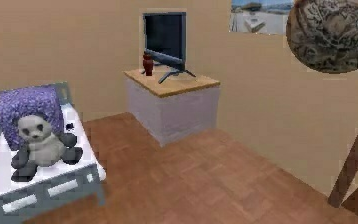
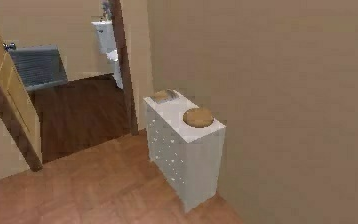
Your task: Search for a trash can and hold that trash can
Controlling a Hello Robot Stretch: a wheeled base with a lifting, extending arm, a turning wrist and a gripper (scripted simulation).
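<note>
Arm side view first: a white dresser (image 2: pixel 192 160) stands against the tan wall, its drawers all pushed in, so what they hold is hidden. On its top lie two flat round brownish things, one near the front corner (image 2: pixel 198 118) and one toward the back edge (image 2: pixel 164 96); I can't make out what they are.

Ahead in the forward view, a bed (image 1: pixel 57 185) with a grey frame carries a purple pillow (image 1: pixel 27 103) at its head and a panda toy (image 1: pixel 42 145) sitting just in front of it. A wood-topped desk (image 1: pixel 192 85) bears a dark television (image 1: pixel 167 38) and, at its left edge, a small red thing (image 1: pixel 145 66), too small to name.

A wall picture (image 1: pixel 259 17) and a round patterned thing (image 1: pixel 332 35) are both cut off by the top edge.

A doorway (image 2: pixel 82 90) beside an open wooden door (image 2: pixel 12 90) leads to a darker floor with a blue-grey slatted thing (image 2: pixel 39 68).

Reddish parquet floor (image 1: pixel 207 180) runs through the room.

Where the trash can is, and how the hand stands, I cannot tell.
</note>
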